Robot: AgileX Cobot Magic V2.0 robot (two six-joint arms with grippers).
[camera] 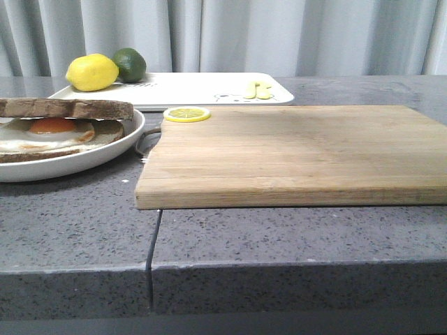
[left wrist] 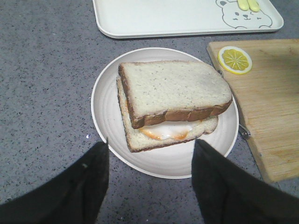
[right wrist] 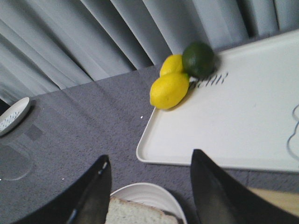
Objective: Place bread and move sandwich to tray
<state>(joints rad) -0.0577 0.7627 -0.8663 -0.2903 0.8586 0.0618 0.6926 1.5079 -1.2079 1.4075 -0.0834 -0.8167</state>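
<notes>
1. Dish (camera: 105, 150) sits at left edge of counter (camera: 279, 237), w/ sandwich (camera: 59, 129) in it; top bread slice (left wrist: 175, 88) lies on the egg, shifted a bit off the bottom slice.
2. Cutting board (camera: 293, 157) just right of dish, running twd right edge; its near edge is close to counter's front edge.
3. Lemon slice (camera: 186, 114) on board's back-left corner.
4. Tray (camera: 202, 91) behind dish & board, twd back edge of counter.
5. Lemon (camera: 91, 72) + lime (camera: 130, 64) on tray's left end, touching; lime behind/right of lemon. Wrist view shows 2nd lemon (right wrist: 171, 64) there too.
6. Two small pieces (camera: 255, 90) on tray's right end.
</notes>
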